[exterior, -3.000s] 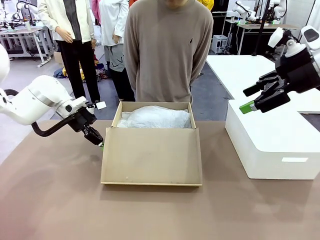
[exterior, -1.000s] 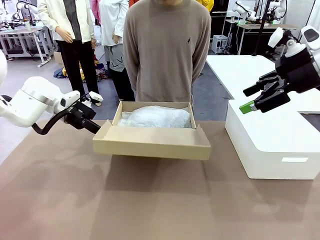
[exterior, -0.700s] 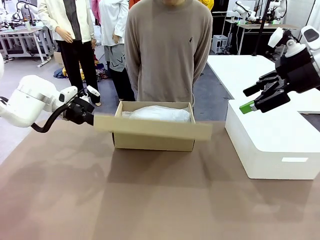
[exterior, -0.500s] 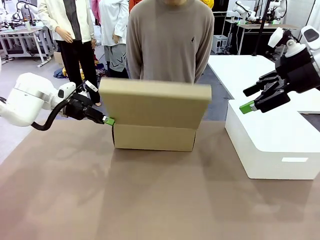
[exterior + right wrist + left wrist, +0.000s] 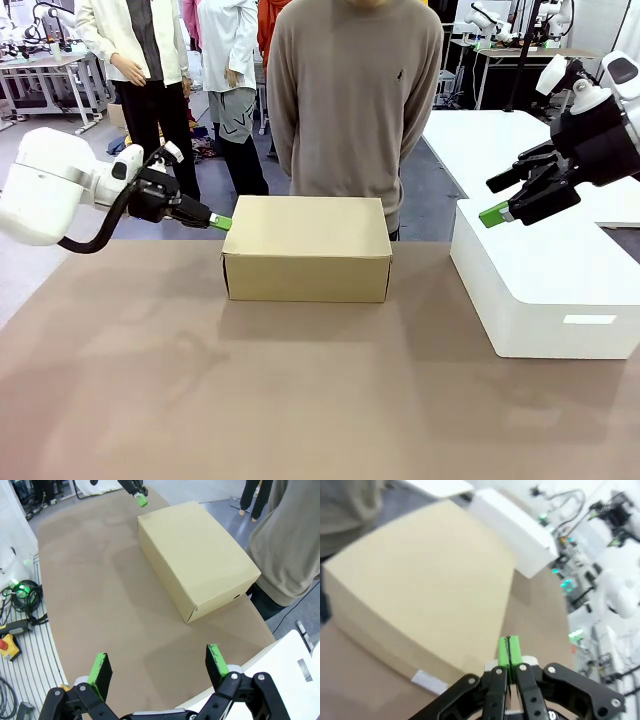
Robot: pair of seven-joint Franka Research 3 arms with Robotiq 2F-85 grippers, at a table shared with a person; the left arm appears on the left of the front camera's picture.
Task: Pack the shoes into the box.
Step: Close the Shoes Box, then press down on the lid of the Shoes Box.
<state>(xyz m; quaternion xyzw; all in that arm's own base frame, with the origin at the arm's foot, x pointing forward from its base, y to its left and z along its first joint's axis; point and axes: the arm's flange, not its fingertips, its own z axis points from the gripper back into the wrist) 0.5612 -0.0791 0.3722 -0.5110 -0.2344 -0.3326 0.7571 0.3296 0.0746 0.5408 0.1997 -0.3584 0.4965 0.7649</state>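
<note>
The tan cardboard box point(image 5: 306, 246) stands at the far middle of the brown table with its lid down flat on top; it also shows as the box point(image 5: 197, 557) and, close up, the box point(image 5: 420, 585). The shoes are hidden. My left gripper point(image 5: 220, 222) is shut with nothing between its green pads, just off the box's upper left corner, apart from the lid. In its own view the left gripper point(image 5: 509, 650) shows pads pressed together over the box's near edge. My right gripper point(image 5: 505, 197) hangs open above the white block; in the right wrist view the right gripper point(image 5: 157, 667) spreads wide.
A large white block point(image 5: 545, 280) sits at the table's right. A person in a brown sweater point(image 5: 355, 90) stands right behind the box at the far edge. The near half of the table point(image 5: 300, 400) is bare.
The left gripper swung the lid up from lying flat in front of the box and over, and it now lies shut on the box. The gripper has come off the lid. The right arm has not moved.
</note>
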